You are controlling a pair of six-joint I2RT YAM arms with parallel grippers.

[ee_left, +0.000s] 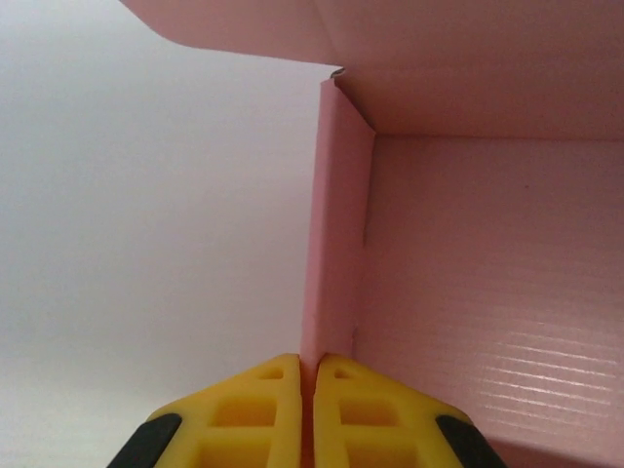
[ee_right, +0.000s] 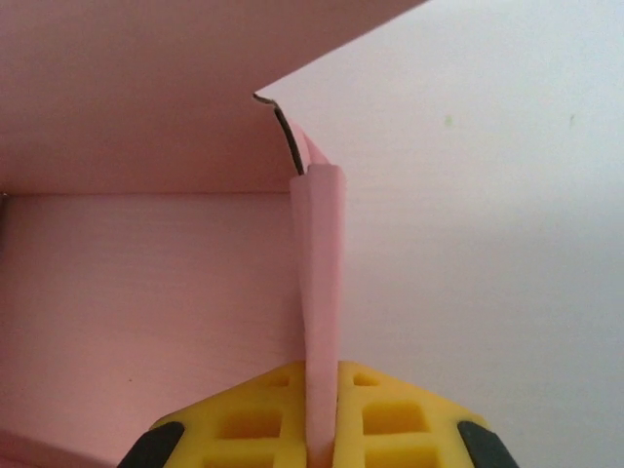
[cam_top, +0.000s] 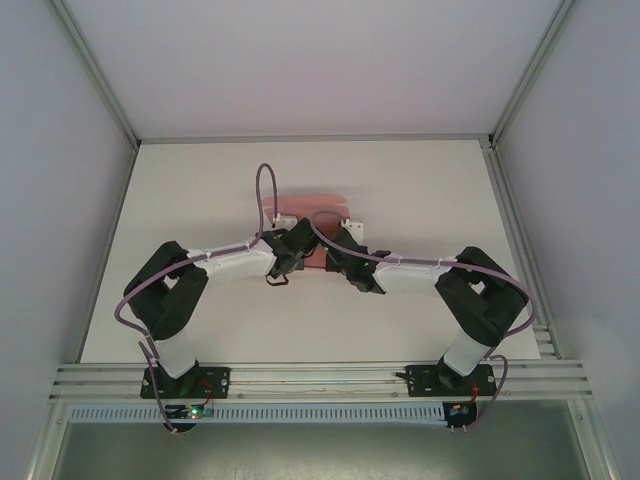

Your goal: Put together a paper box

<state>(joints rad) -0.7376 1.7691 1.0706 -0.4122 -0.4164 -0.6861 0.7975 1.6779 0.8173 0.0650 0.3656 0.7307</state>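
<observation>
Yellow fingers (ee_left: 261, 395) sit right up at the lens on the left wrist camera. The left gripper (ee_left: 308, 366) has them squeezed to a sliver, pinching the near end of a thin upright wall of the paper box (ee_left: 487, 253). White table (ee_left: 117, 244) lies to the left of that wall and the pink box floor to its right. Follow the wall away from the camera and it meets a cross panel at a corner, with a pink flap leaning over the top.

Over on the right wrist camera it's the mirror picture. The right gripper (ee_right: 323, 375) is clamped narrow on a doubled-over strip of pink wall that stands between its pads, with the box floor on the left and bare table on the right. Further back, a broad pink panel rises, with a rough torn-looking edge at its corner.

From above, both arms bend inward from their bases at the near edge. The two wrists meet mid-table, one on each side of the box. Its pink far edge peeks out just beyond them, and purple cables (cam_top: 262, 195) loop overhead.
</observation>
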